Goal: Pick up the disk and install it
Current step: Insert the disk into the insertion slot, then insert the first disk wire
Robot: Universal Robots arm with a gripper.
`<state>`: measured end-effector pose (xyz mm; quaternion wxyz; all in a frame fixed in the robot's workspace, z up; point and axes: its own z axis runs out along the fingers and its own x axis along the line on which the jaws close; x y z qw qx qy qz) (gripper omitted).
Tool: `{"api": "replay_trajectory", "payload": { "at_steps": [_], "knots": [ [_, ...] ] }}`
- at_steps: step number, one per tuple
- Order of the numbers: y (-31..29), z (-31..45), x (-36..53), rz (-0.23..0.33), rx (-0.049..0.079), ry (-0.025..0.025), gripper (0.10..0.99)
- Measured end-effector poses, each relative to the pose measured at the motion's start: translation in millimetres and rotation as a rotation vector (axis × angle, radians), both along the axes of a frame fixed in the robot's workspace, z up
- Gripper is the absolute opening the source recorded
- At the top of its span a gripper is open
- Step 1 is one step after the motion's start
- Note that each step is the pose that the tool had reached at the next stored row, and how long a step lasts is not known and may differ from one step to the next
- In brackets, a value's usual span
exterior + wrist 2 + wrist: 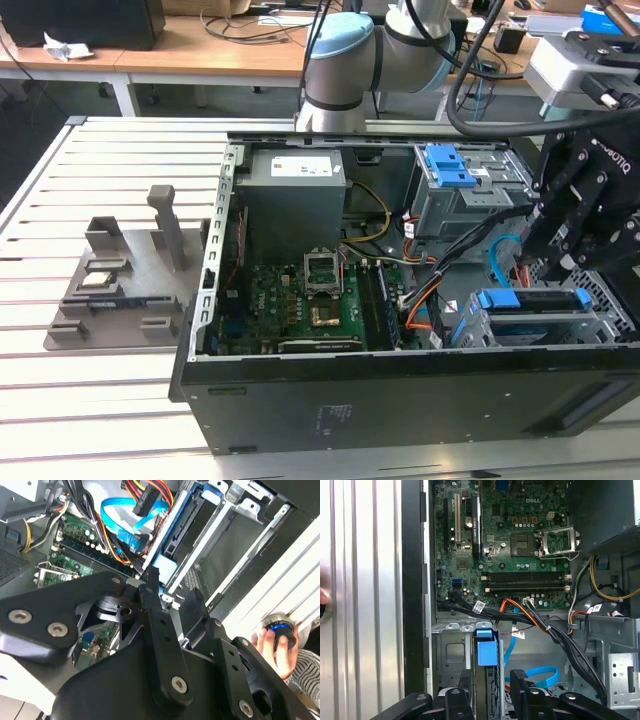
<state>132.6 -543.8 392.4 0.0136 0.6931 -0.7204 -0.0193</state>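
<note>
Gripper (565,268) hangs over the drive cage (530,325) at the near corner of the open computer case (400,400), on the exterior view's right. The disk (530,298) lies in that cage, its blue rail level along the cage's upper edge. It looks seated, which would explain why the arm stands right over this corner. The grey stand (120,280) sits well apart around the middle of the slatted worktop's depth, on the exterior view's left, with no disk on it.

In the second wrist view the gripper (174,582) is part open. One finger (151,587) reaches towards the blue end of the disk (167,562). A person's hand (275,645) rests on a blue-lit knob outside the case, which the exterior view leaves out.

In the first wrist view, looking down along the gripper (490,677), the disk (486,650) runs edge-on between the two fingers (517,680). A gap shows on each side, so I judge the gripper grips nothing. The motherboard (510,535) lies beyond the cage.
</note>
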Motion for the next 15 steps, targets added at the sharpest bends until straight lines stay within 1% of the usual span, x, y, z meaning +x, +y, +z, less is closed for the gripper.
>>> {"api": "replay_trajectory", "payload": {
  "at_steps": [1,2,3,4,5,6,8,9,10,12,13,14,15],
  "knots": [
    [0.0,-0.1,0.0,0.000,0.000,0.0000,0.443],
    [0.0,-0.2,0.0,0.000,0.000,0.0000,0.361],
    [0.0,-0.3,0.0,0.000,0.000,0.0000,0.298],
    [0.0,-0.3,0.0,0.000,0.000,0.0000,0.298],
    [0.0,-0.4,0.0,0.000,0.000,0.0000,0.239],
    [0.0,-0.6,0.0,0.000,0.000,0.0000,0.118],
    [0.0,-1.0,0.0,0.000,0.000,0.0000,0.106],
    [0.0,-1.3,1.7,0.000,0.000,0.0000,0.106],
    [1.2,-1.3,11.8,0.000,0.000,0.0003,0.106],
    [3.5,-1.8,20.1,0.000,0.000,0.0013,0.106],
    [7.6,-3.6,26.8,0.000,-0.002,0.0027,0.106],
    [12.4,-6.9,29.9,0.000,-0.004,0.0038,0.106],
    [17.0,-10.0,30.5,0.000,-0.004,0.0043,0.106]
  ]
}}
